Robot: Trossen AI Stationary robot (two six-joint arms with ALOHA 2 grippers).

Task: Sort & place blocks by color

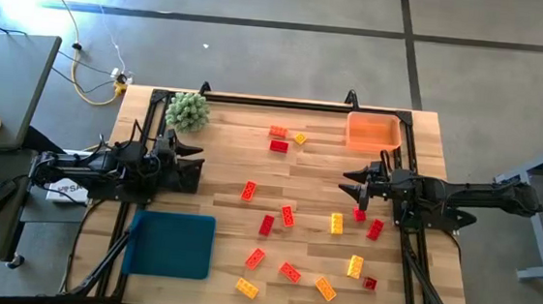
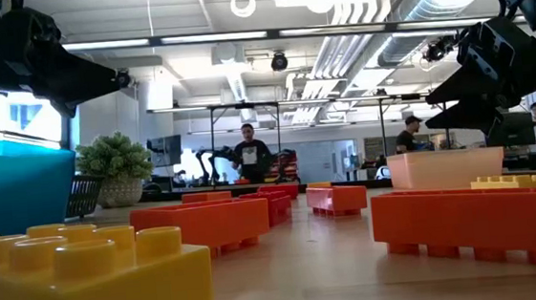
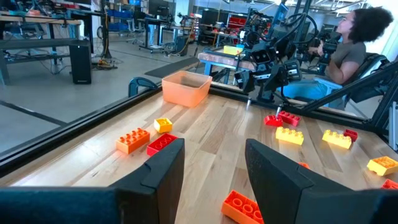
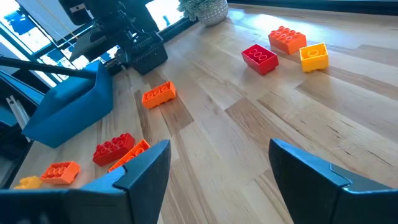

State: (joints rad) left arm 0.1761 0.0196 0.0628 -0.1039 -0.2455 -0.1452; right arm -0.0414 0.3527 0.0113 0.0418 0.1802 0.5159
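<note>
On the table [image 1: 221, 177], blocks [image 1: 288, 215] lie scattered loose, unsorted: most across the centre and near half, three in a cluster near the far edge beside the orange bin [image 1: 373, 132]. Reds, orange-reds and yellows are mixed throughout; none sits in the orange bin or the blue bin [image 1: 169, 244].

Left tool [image 1: 194, 150]: at the table's left side, raised, fingers spread, holding nothing. Green plant ball [image 1: 187, 111] just beyond it, near the far left corner. Judged to be waiting.

Right tool [image 1: 351, 181]: at the right side, just on the near side of the orange bin, fingers spread and empty. A red block [image 1: 360, 214] and a yellow one [image 1: 337, 223] lie close by it, so it looks placed for a first pick from that group.

Bins sit on opposite sides, one within each arm's reach, presumably one colour each. Which colour goes where cannot be told.

People visible in the room beyond; none at the table.

Judgement: sorting not yet begun.
</note>
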